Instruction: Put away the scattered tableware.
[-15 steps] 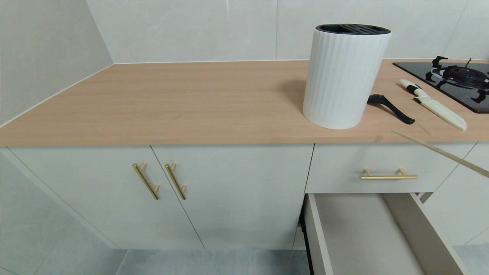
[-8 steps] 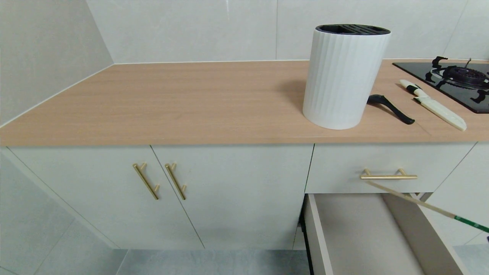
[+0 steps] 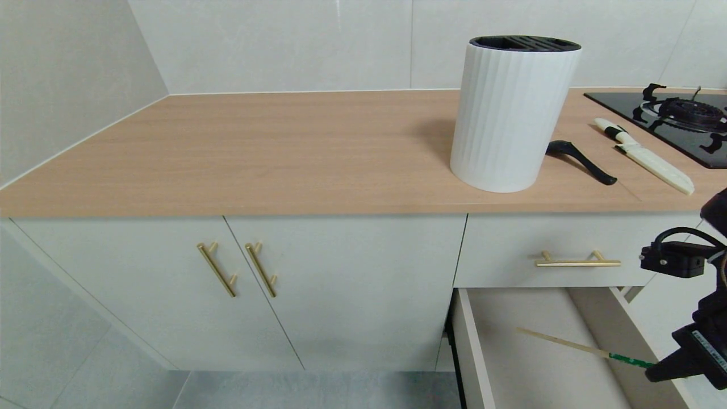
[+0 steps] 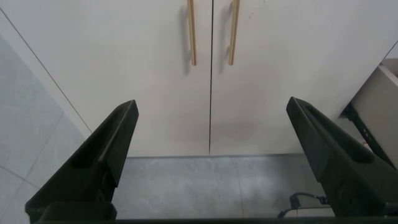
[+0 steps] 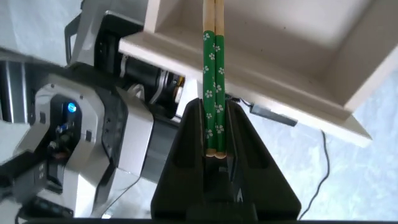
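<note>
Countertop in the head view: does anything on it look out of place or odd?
Yes. A white knife and a black-handled utensil lie loose on the countertop, between the white knife block and the stove, not stored away. Nothing looks spilled or damaged.

Light wood-grain countertop [image 3: 255, 153] above two white cabinet doors [image 3: 352, 284] with brass bar handles [image 3: 216, 270]. Black glass gas hob [image 3: 653, 122] at far right. Pale grey tiled wall [image 3: 284, 45] behind, grey tiled floor [image 3: 312, 392] below.
</note>
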Tool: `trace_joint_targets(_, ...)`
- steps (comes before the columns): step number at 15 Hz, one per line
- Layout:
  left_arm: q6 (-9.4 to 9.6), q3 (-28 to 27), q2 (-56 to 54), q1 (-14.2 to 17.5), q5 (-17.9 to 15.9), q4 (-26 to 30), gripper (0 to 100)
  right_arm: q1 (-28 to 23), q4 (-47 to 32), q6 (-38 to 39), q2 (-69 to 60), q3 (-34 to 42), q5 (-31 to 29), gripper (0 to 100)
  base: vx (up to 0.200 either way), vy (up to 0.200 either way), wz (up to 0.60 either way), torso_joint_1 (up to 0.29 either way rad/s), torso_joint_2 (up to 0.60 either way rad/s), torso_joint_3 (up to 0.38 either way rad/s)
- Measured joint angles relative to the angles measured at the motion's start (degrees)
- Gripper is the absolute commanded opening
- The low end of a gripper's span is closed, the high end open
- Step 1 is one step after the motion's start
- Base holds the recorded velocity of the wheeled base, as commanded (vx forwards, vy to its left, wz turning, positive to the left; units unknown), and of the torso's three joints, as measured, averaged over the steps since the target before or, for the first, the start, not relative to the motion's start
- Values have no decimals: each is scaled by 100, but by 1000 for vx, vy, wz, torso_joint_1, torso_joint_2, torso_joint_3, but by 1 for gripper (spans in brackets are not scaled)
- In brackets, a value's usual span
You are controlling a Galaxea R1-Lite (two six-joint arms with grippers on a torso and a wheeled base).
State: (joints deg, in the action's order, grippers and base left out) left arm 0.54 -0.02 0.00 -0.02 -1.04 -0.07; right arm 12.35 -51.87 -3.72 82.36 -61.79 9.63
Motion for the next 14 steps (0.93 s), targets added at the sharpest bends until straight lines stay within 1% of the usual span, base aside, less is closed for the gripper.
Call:
trace_joint_targets(2,0,0,0,2,-2,0,100,-17,112,101,201,6,-6,0,0,0,0,0,0,0)
trace_joint_targets(4,0,-5,0,0,-2,0,100,-23,132,118,297,13,-6,0,0,0,0,-93,227,134)
trace_joint_targets(12,0,-2,0,2,-2,2,100,-23,255,118,256,77,-24,0,0,0,0,-175,430,248)
trace_joint_targets(14,0,-2,0,2,-2,2,100,-28,257,118,215,88,-28,0,0,0,0,-112,293,163)
